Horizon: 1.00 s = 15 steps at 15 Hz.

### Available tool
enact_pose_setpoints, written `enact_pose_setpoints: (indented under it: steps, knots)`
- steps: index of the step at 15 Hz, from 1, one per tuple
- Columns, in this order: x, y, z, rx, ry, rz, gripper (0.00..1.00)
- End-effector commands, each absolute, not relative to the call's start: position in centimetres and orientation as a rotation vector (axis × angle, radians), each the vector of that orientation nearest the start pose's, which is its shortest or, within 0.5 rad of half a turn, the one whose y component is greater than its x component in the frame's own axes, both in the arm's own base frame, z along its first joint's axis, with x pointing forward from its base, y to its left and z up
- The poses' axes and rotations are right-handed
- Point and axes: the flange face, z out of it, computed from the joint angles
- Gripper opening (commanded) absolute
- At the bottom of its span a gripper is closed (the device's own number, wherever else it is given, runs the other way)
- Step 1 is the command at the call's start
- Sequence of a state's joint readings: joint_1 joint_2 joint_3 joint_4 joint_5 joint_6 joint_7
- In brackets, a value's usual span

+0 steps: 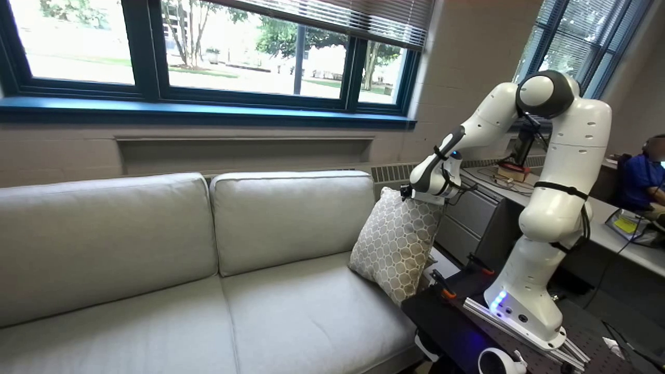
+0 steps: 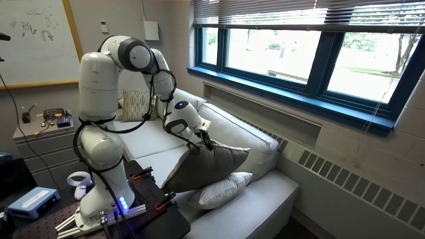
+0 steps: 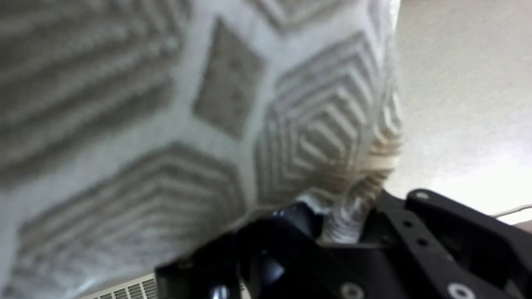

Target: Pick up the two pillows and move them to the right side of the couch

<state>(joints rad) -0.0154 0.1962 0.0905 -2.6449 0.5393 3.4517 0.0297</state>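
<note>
Blue-framed windows (image 1: 249, 62) with partly lowered blinds (image 1: 358, 18) are set in a painted block wall (image 1: 470, 47) behind a long pale beige-grey sofa (image 1: 291, 223). At one end, the large square tan cushion with cream lattice (image 1: 397, 241) is tilted over the seat (image 1: 306, 311), its upper edge gripped: the wrist view shows the Robotiq gripper (image 3: 347, 209) clamped on the fabric, a crumpled fold pinched between black fingers (image 3: 415, 238), with the cushion's patterned face spreading close beyond them. In an exterior view, the smaller cream-white pillow (image 2: 220, 192) lies below and apart from the gripper, between the cushion and the sofa's armrest (image 2: 247, 209); whether it touches the cushion is hard to tell. Another patterned cushion (image 2: 136, 105) sits at the sofa's far end. Beside the sofa, a white Franka Panda arm (image 2: 99, 74) rises from a dark table (image 2: 162, 225) with two orange-and-black clamps (image 2: 165, 201) at its edge; a white ring-shaped controller (image 2: 79, 191) and a pale blue box (image 2: 33, 200) are near its base. Beyond are a whiteboard (image 2: 36, 49) and a person in a blue shirt (image 1: 641, 179).
</note>
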Motion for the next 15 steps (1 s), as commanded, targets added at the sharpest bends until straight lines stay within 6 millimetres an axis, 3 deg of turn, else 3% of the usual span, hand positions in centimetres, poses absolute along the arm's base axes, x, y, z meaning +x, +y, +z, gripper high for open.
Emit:
enact_pose_setpoints:
  steps: [1, 10, 15]
  knots:
    - [48.5, -1.2, 22.7, -2.848, 0.793, -0.905, 0.01]
    - [49.3, 3.5, 17.3, -2.934, 0.7, -0.808, 0.0]
    - [49.0, 5.8, 15.0, -2.883, 0.693, -0.698, 0.0]
